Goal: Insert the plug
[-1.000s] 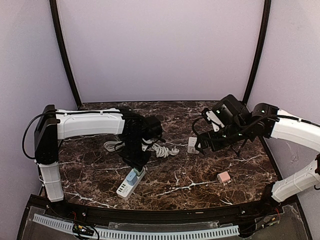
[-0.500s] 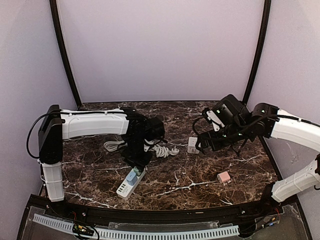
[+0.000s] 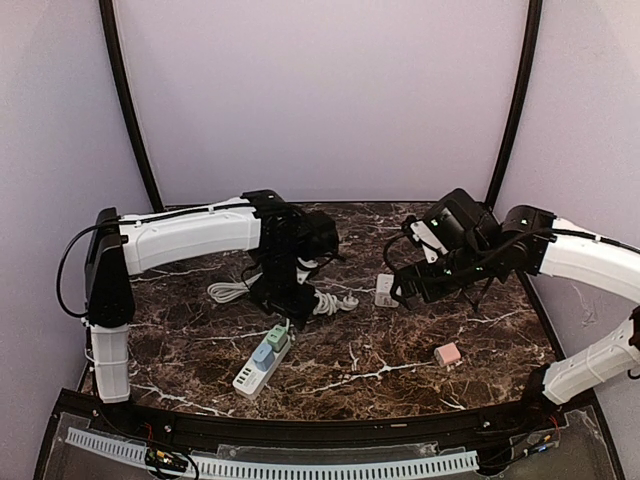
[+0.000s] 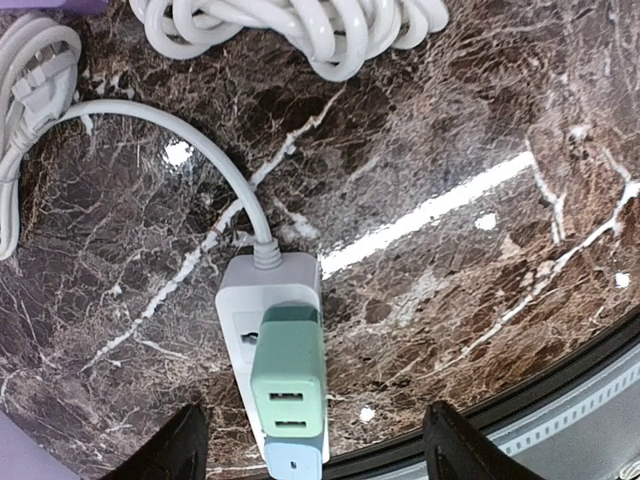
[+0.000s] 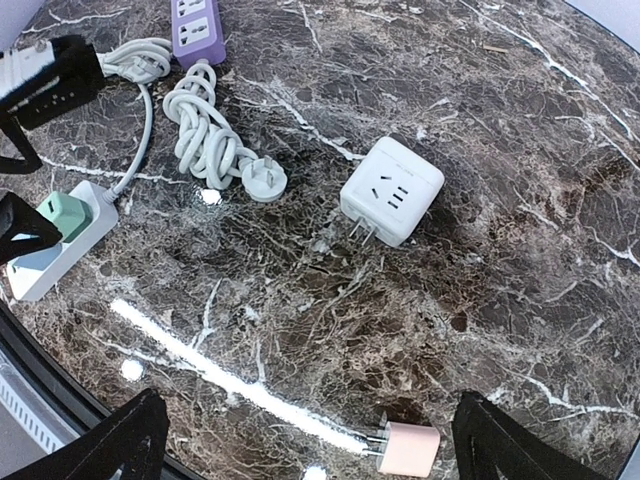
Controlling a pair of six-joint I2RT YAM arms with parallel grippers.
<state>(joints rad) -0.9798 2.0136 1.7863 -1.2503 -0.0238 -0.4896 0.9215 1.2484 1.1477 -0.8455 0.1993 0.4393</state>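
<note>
A green plug [image 4: 288, 375] stands in the white power strip [image 4: 238, 318], right behind a blue plug [image 4: 296, 462] in the same strip. My left gripper [image 4: 320, 442] hangs above them, open, its fingers well apart on either side and touching nothing. From above, the green plug [image 3: 277, 337] shows just in front of the left gripper [image 3: 283, 302]. My right gripper [image 5: 320, 440] is open and empty, hovering over the table with a pink plug [image 5: 408, 449] lying between its fingertips below and a white cube adapter [image 5: 392, 190] farther off.
A coiled white cable [image 5: 205, 135] and a purple power strip [image 5: 193, 15] lie behind the white strip. The strip's cord [image 4: 190, 160] curves back toward the coil. The table's front rail [image 3: 330, 432] runs close to the strip's near end.
My left gripper has opened off the green plug and drawn up and back from the strip; the plug stays seated. The right arm has not moved.
</note>
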